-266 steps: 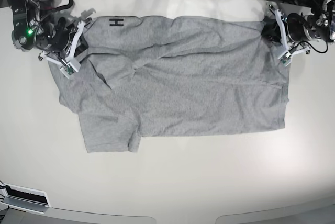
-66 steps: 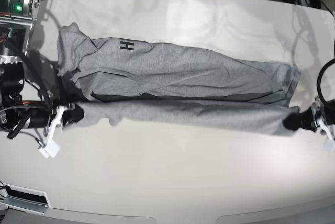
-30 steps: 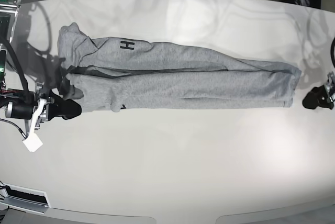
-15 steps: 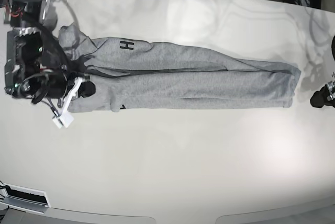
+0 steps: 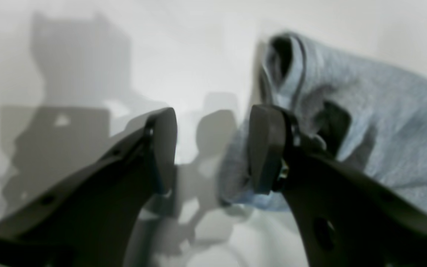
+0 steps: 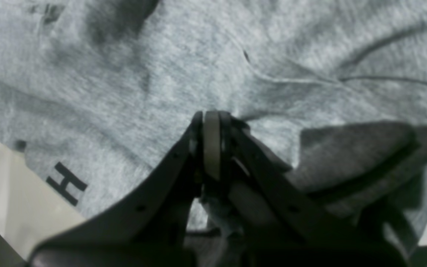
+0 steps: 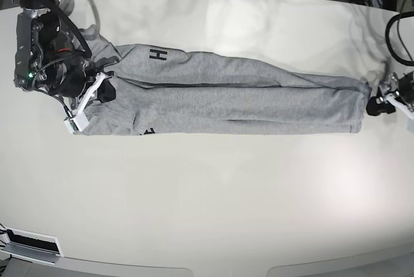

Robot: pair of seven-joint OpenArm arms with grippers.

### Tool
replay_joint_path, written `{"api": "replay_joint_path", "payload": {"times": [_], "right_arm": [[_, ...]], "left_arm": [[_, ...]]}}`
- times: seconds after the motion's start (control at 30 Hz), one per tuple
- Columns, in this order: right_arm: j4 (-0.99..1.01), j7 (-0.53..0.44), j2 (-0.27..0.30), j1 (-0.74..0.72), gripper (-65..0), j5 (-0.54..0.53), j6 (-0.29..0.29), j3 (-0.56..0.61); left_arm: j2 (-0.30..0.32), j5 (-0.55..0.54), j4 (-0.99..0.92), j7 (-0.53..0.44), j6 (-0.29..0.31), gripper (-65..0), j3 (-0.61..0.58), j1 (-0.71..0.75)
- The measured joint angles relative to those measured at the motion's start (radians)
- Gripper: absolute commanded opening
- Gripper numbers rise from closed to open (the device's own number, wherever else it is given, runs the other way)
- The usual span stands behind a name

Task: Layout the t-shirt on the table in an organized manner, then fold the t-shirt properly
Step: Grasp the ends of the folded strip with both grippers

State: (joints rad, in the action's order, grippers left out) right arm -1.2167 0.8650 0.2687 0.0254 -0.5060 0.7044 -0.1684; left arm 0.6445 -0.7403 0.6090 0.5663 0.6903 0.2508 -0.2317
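Lying as a long, narrow band across the far half of the table [image 7: 207, 212], the t-shirt [image 7: 226, 99] reaches almost from the left edge to the right edge, its long sides already doubled toward the middle so that a dark crease runs along its length. A black letter H [image 7: 156, 54] shows near the far-left end, and a scrap more lettering peeks out along the near edge.

The right gripper [image 6: 211, 142] sits over the band's left end, jaws pressed together; the right wrist view shows grey cloth bunched directly against the tips, so it appears to pinch a fold there, probably to lift that end across for the next fold. The base view confirms the arm resting on the fabric near the sleeve area.

The left gripper [image 5: 211, 150] stands at the right end of the band, jaws parted with bare tabletop visible between them. One finger [image 5: 267, 148] is against the rolled hem corner, nothing held. That placement suggests it is lining up to take the corner, matching its partner, so both ends can be carried evenly and the band kept straight.
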Motion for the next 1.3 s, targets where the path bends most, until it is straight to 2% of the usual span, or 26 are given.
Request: {"api": "replay_joint_path", "payload": {"times": [0.37, 0.57, 0.7, 0.77, 0.8, 0.87, 0.9, 1.3], "right_arm": [[0.0, 0.003, 0.0, 0.0, -65.0, -0.007, 0.001, 0.0], [0.005, 0.018, 0.0, 0.0, -65.0, -0.063, -0.005, -0.003], [0.005, 0.021, 0.0, 0.0, -65.0, -0.063, -0.005, -0.003], [0.005, 0.024, 0.0, 0.0, -65.0, -0.067, -0.005, -0.003], [0.005, 0.025, 0.0, 0.0, -65.0, -0.069, -0.005, -0.003], [0.005, 0.026, 0.0, 0.0, -65.0, -0.069, -0.005, -0.003], [0.005, 0.03, 0.0, 0.0, -65.0, -0.07, -0.005, -0.003], [0.005, 0.056, -0.001, -0.002, -65.0, -0.105, -0.005, -0.003]], "left_arm": [[-0.047, 0.015, 0.005, -0.041, 0.0, -32.2, 0.002, -0.001], [-0.043, -0.036, 0.023, 0.016, 0.001, -32.3, -0.056, -0.004], [-0.043, -0.107, 0.068, 0.115, 0.003, -32.3, -0.133, -0.007], [-0.044, -0.106, 0.103, 0.127, 0.003, -36.9, -0.175, -0.006], [-0.047, -0.099, 0.119, 0.138, 0.003, -42.8, -0.188, -0.006], [-0.052, -0.089, 0.147, 0.15, 0.003, -60.2, -0.198, -0.003], [-0.052, -0.082, 0.161, 0.156, 0.002, -65.0, -0.198, 0.001], [0.022, -0.086, 0.39, 0.292, 0.002, -65.0, -0.152, 0.008]]}}
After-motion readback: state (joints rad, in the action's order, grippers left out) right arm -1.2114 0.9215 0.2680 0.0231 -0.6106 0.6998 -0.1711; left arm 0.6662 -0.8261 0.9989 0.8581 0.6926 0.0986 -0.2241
